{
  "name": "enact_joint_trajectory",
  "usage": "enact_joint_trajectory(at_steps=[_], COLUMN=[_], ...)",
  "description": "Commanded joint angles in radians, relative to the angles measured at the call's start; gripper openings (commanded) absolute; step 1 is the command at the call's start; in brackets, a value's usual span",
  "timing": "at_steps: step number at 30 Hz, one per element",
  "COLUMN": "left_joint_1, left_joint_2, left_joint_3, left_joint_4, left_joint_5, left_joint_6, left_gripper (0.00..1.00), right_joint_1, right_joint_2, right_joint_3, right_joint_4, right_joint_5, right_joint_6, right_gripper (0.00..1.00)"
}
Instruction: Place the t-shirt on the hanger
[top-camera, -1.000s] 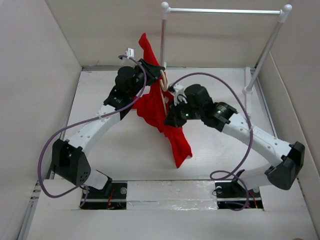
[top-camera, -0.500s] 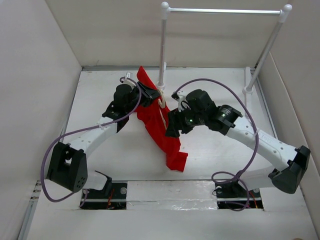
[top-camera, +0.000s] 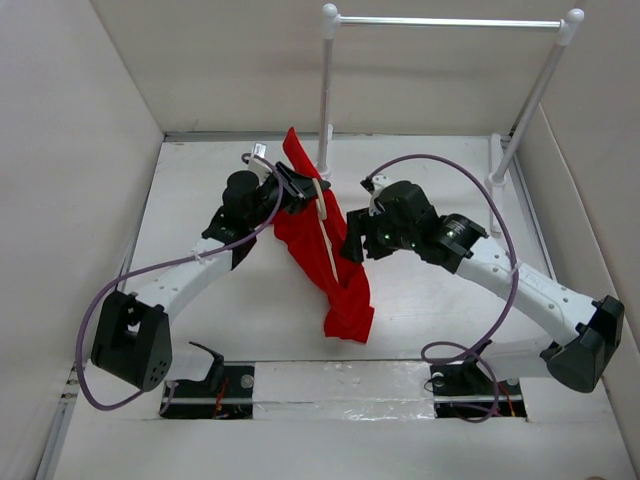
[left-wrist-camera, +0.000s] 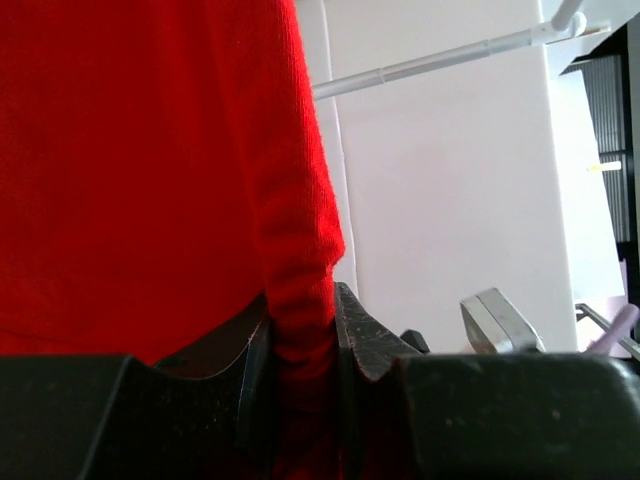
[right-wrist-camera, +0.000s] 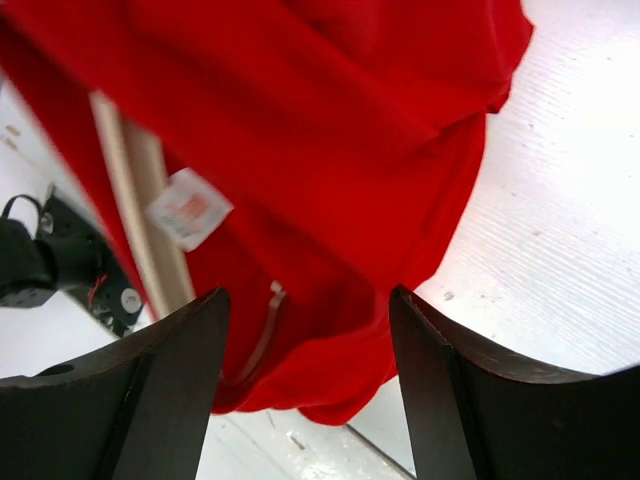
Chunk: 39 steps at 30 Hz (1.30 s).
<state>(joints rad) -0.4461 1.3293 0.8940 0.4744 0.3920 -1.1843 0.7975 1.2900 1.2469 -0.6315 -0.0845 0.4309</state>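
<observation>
Over the white table (top-camera: 190, 320), the t-shirt (top-camera: 345, 300) hangs at frame centre, hanger (top-camera: 327, 235) against it. Left gripper (top-camera: 303, 190) clamps the t-shirt; right gripper (right-wrist-camera: 308, 340) jaws stand apart.

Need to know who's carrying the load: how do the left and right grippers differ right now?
The left gripper is clamped on a fold of the red t-shirt; the right gripper is open, holding nothing. The left sits at the shirt's far part near the hanger; the right faces its middle. Both face the shirt.
</observation>
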Motion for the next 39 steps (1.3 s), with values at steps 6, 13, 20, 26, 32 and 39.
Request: enact_joint_trajectory(at_steps=[6, 13, 20, 26, 32, 39], left_joint_1=[0.001, 0.001, 0.001, 0.001, 0.001, 0.001], left_joint_2=[-0.059, -0.048, -0.012, 0.051, 0.053, 0.057], left_joint_3=[0.04, 0.062, 0.112, 0.132, 0.091, -0.016], left_joint_4=[0.076, 0.049, 0.026, 0.069, 0.075, 0.174], left_joint_5=[0.024, 0.033, -0.044, -0.044, 0.018, 0.087], left_joint_6=[0.005, -0.009, 0.052, 0.032, -0.031, -0.138], left_gripper=[0.0, 0.0, 0.0, 0.0, 0.0, 0.0], right_joint_1=[-0.018, -0.018, 0.006, 0.016, 0.016, 0.016], right_joint_2=[-0.026, -0.003, -0.02, 0.091, 0.14, 0.203], right_joint_3=[-0.098, -0.044, 0.241, 0.471, 0.334, 0.356], right_joint_4=[0.058, 0.049, -0.134, -0.197, -0.088, -0.062], right_joint_5=[-0.067, -0.144, -0.204, -0.202, -0.132, -0.146], right_joint_6=[0.003, -0.007, -0.024, -0.028, 0.009, 0.025], right_gripper=[0.71, 0.0, 0.0, 0.0, 0.0, 0.0])
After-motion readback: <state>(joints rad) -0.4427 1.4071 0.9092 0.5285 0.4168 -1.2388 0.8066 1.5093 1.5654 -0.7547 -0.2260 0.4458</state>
